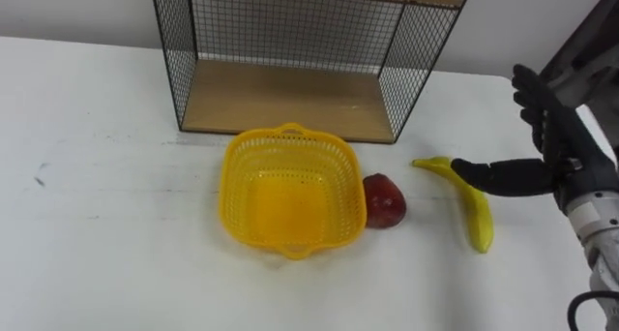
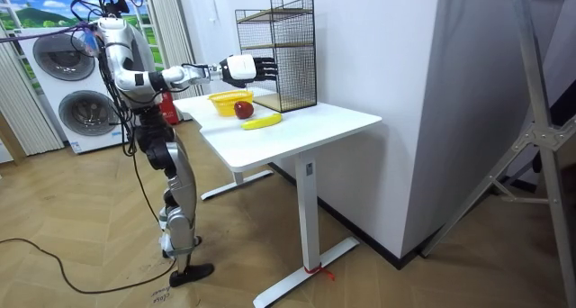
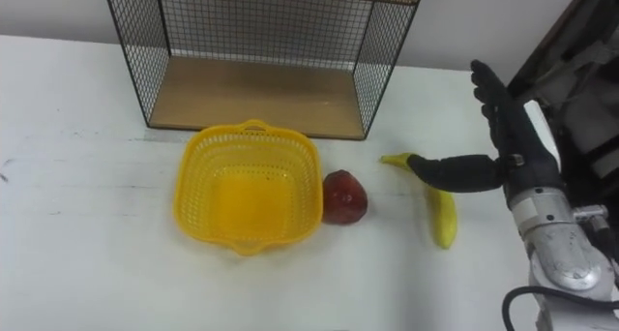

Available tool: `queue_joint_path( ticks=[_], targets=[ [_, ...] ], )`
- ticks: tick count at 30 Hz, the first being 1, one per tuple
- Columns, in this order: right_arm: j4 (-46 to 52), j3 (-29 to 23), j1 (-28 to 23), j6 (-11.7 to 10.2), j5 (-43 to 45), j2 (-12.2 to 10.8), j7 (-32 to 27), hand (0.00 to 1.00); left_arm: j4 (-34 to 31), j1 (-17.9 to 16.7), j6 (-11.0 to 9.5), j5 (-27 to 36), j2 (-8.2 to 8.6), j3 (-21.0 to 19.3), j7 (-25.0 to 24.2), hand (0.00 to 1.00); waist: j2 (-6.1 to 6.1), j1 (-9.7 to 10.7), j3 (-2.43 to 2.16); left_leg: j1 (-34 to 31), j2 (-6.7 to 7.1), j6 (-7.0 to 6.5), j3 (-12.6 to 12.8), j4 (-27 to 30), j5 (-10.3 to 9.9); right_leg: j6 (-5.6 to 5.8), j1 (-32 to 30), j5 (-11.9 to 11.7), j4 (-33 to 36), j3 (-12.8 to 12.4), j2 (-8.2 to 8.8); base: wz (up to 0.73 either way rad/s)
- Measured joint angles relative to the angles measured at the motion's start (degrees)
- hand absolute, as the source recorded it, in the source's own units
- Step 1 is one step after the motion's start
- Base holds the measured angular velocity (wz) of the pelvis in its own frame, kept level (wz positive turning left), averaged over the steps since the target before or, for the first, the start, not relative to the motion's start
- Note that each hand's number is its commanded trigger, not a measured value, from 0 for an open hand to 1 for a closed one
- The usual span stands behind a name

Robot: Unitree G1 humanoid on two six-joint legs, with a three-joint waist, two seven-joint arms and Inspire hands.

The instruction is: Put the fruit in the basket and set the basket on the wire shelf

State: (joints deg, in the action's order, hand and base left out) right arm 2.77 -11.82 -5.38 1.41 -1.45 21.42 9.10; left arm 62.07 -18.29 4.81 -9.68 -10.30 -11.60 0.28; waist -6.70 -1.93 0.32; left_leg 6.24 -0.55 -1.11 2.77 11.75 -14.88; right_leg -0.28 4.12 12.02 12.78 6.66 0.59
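Fruit lies outside the yellow basket (image 1: 240, 168): a red fruit (image 1: 384, 201) sits on the white tabletop (image 1: 97, 225) right against the basket's right rim, and a banana (image 1: 477, 215) lies farther right, apart from the red fruit, its stem end pointing toward the wire shelf (image 1: 280, 97). The basket stands upright and empty, just in front of the shelf's lower wooden board. The shelf stands at the back of the tabletop by the wall.

The right robot hand (image 1: 559, 155) comes in from the right with its fingers straight and spread wide, holding nothing. Its thumb reaches left across the upper part of the banana; whether it touches cannot be told from the eye views. The room view shows the hand held above the tabletop, with the arm stretched forward. There the robot stands upright at the tabletop's edge on the room view's left, with two washing machines (image 2: 65, 92) behind it.
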Motion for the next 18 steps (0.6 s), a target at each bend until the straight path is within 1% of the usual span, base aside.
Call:
queue_joint_path(
  ticks=[6,7,8,11,13,18],
  targets=[
    [-0.7,0.5,-0.2,0.0,2.7,0.0,2.8,0.00,0.0,0.5,-0.1,0.0,-0.58,0.1,-0.9,0.00,-0.02,0.1,0.01,0.2,-0.03,0.00,0.0,0.0,0.0,0.00,0.3,-0.1,-0.2,0.0,-0.04,0.00],
    [-1.9,1.1,-0.3,0.0,3.2,0.0,3.5,0.00,0.0,0.6,-0.1,0.0,-0.83,0.2,-0.9,0.00,-0.02,0.3,0.01,0.4,-0.01,0.00,-0.1,0.1,0.0,0.00,0.5,-0.1,-0.2,0.1,-0.02,0.06],
    [-2.2,1.5,-0.7,0.3,3.6,0.0,4.3,0.00,-0.1,0.9,-0.2,0.0,-1.29,0.9,-0.9,0.00,-0.04,0.5,0.00,0.3,0.01,0.00,-0.2,0.1,0.0,0.00,0.6,-0.1,-0.2,0.3,0.03,0.06],
    [-2.2,1.8,-1.3,1.2,4.2,0.0,5.9,0.00,-0.1,1.0,-0.2,0.0,-2.23,1.2,-0.9,0.00,0.07,0.6,-0.04,0.3,0.02,0.00,-0.2,0.1,0.0,0.00,0.6,-0.1,-0.2,0.3,0.04,0.02],
    [-2.2,1.8,-1.4,1.2,4.3,0.0,6.6,0.00,-0.2,1.0,-0.2,0.0,-2.53,1.2,-0.9,0.00,0.19,0.5,-0.05,0.3,0.00,0.00,-0.2,0.0,0.0,0.00,0.5,-0.1,-0.2,0.3,0.02,0.00],
    [-2.2,3.4,-1.5,1.2,6.8,0.1,8.5,0.00,-0.2,1.5,-0.1,0.0,-2.47,2.1,-0.6,0.00,0.50,0.4,-0.31,0.4,-0.01,0.00,-0.3,0.1,0.0,-0.03,0.6,-0.1,-0.2,0.4,-0.05,0.00]
  ],
)
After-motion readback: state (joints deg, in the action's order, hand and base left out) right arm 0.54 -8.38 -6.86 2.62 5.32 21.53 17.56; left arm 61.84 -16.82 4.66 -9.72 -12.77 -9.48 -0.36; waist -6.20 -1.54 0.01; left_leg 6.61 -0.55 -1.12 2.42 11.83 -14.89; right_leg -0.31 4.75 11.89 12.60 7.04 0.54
